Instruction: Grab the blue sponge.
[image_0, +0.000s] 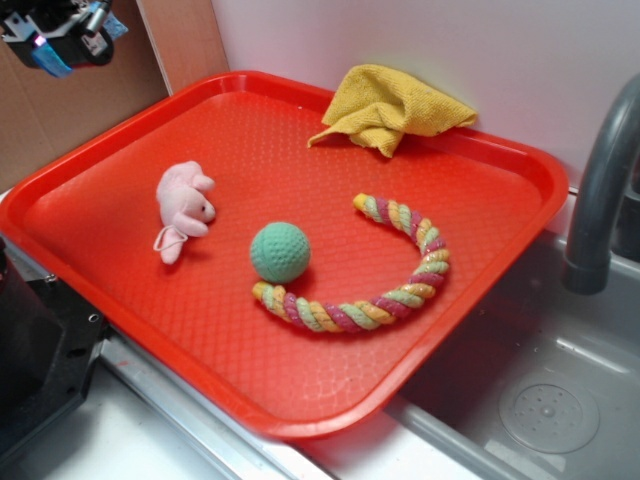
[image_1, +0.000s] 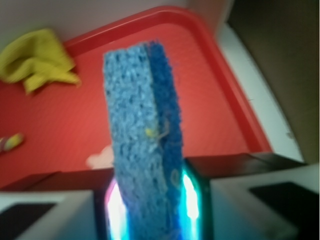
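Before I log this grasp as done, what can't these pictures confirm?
- Claw: cut off by the exterior view's top edge.
- Blue sponge: barely visible in the exterior view; its lower end runs off the wrist frame.
- Pink plush: blurred in wrist view, partly behind the sponge.

The gripper (image_0: 62, 38) was raised at the far left corner of the scene in the exterior view, partly cut off by the top edge of the frame. Only its lower portion was visible: a dark housing with grey fittings and a light blue glow at the near underside. In the wrist view, the gripper (image_1: 150, 210) occupied the bottom of the frame. Its two fingers (image_1: 75, 210) were pale blocks with dark inner faces, one at each side, clamped against the blue sponge (image_1: 142, 135), which stood upright between them. Bright cyan light showed along both contact edges.
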